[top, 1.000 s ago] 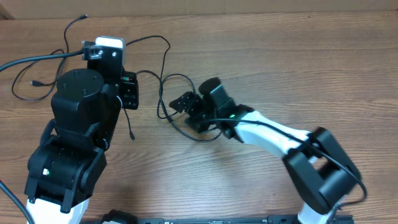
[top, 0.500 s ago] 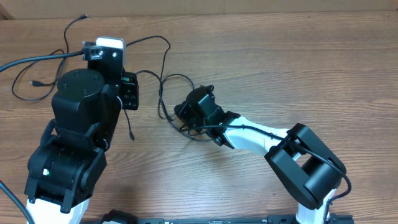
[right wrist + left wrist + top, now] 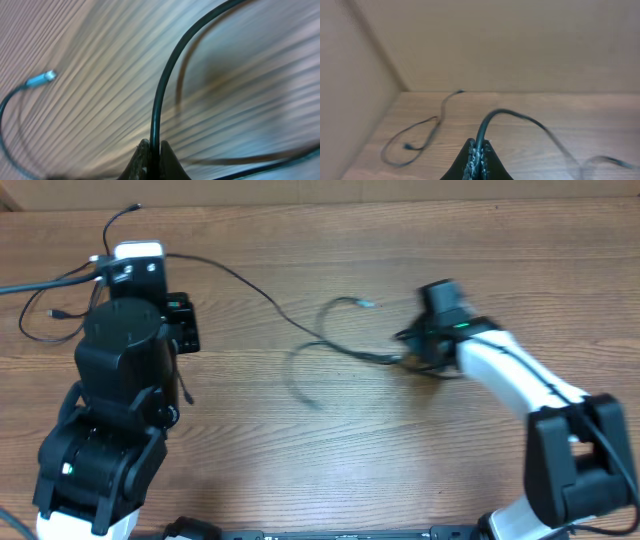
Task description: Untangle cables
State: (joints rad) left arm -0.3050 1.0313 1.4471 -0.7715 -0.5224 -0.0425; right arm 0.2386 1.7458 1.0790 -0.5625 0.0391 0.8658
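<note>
Two thin black cables (image 3: 270,302), one from each gripper, meet over the wooden table. My left gripper (image 3: 130,270), mostly hidden under its wrist camera, is shut on one cable (image 3: 490,118), which arcs up and off to the right from the left gripper's fingertips (image 3: 477,160). My right gripper (image 3: 408,360) is shut on the other cable (image 3: 160,95), with the right gripper's tips (image 3: 152,150) pinching it. A loose loop with a small plug end (image 3: 368,304) lies beside it; the plug (image 3: 47,76) looks bluish. Another cable (image 3: 57,312) lies curled at the far left (image 3: 420,135).
The left arm's thicker cord (image 3: 40,280) trails off the left edge. A beige wall (image 3: 495,45) rises behind the table and a side wall (image 3: 350,90) closes the left. The right arm's white link (image 3: 510,375) stretches toward the front right.
My right gripper shut on the cable and swept right, dragging it out of the central tangle. The left arm shifted left. Each gripper now holds its own cable.
</note>
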